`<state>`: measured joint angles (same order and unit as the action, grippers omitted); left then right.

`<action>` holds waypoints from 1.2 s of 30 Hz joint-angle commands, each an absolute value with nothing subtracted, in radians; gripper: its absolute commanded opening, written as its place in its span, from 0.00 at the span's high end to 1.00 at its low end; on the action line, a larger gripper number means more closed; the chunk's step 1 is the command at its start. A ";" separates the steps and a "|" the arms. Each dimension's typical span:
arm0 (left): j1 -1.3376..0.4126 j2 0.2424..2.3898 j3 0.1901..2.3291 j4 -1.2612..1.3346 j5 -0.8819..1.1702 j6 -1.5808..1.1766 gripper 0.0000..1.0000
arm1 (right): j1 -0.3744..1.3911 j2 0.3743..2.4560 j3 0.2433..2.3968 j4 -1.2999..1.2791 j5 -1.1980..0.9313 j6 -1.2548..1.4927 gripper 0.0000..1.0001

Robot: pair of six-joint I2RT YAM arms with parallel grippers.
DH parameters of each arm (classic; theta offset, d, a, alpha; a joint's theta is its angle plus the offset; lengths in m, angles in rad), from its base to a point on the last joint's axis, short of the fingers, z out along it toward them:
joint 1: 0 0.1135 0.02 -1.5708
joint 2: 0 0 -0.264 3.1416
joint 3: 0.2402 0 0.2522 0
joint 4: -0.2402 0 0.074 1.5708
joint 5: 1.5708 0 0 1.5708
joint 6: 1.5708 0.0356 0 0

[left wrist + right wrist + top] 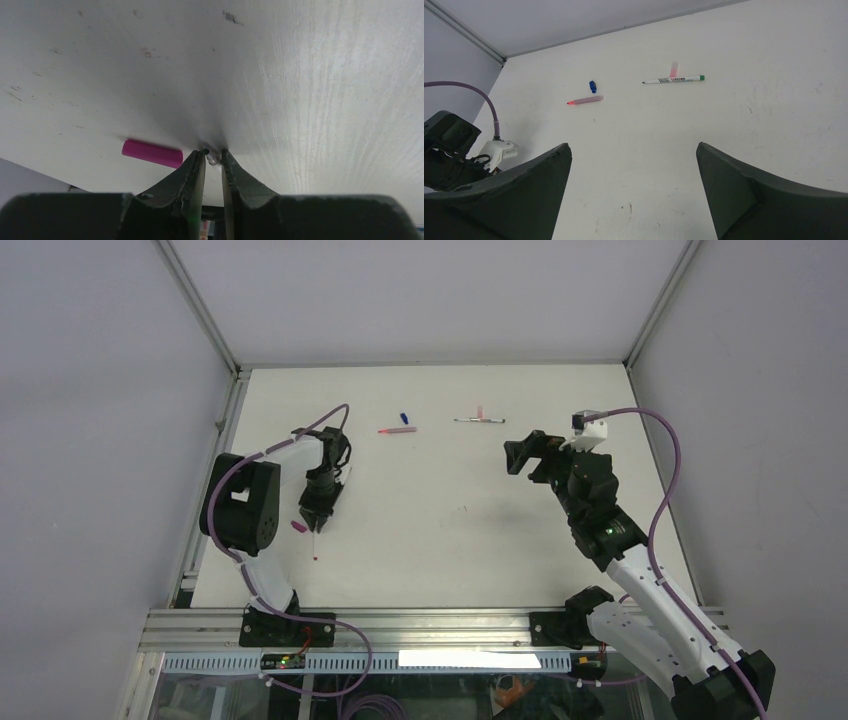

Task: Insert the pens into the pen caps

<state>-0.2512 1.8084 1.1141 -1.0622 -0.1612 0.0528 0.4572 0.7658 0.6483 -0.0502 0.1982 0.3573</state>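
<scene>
Two grippers stand well apart over a white table (450, 540). The left gripper (318, 512) points down near the table's left edge, its jaws pressed together on a thin pen (316, 542) whose red tip sticks out toward the table's near edge. In the left wrist view only a small grey bit shows between the nearly closed fingertips (197, 167). A magenta cap (152, 153) lies on its side just beside that gripper, on its left, apart from it. The right gripper (633, 145) hovers over the right side with its jaws spread wide. Toward the far edge a blue cap (593, 86) lies just beside a pink pen (585, 100) with a red tip. Further right lies a white pen (674, 79) with a green end, and a pale pink cap (673, 69), blurred, sits right against its far side.
</scene>
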 commanded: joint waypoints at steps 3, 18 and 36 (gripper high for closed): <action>-0.279 1.831 1.137 -1.066 -0.187 0.074 0.81 | 0.465 0.764 0.654 -0.020 0.212 0.345 0.01; -0.330 1.828 1.209 -1.034 -0.143 0.060 1.00 | 0.467 0.766 0.649 -0.009 0.208 0.347 0.00; -0.532 2.202 1.826 -0.973 0.030 -0.067 1.00 | 0.466 0.757 0.647 -0.013 0.220 0.344 0.01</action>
<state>-0.5243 2.1746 1.7699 -0.9749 -0.0097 -0.0296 0.4610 0.7712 0.6445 -0.0494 0.1989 0.3569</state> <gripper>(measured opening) 0.022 0.993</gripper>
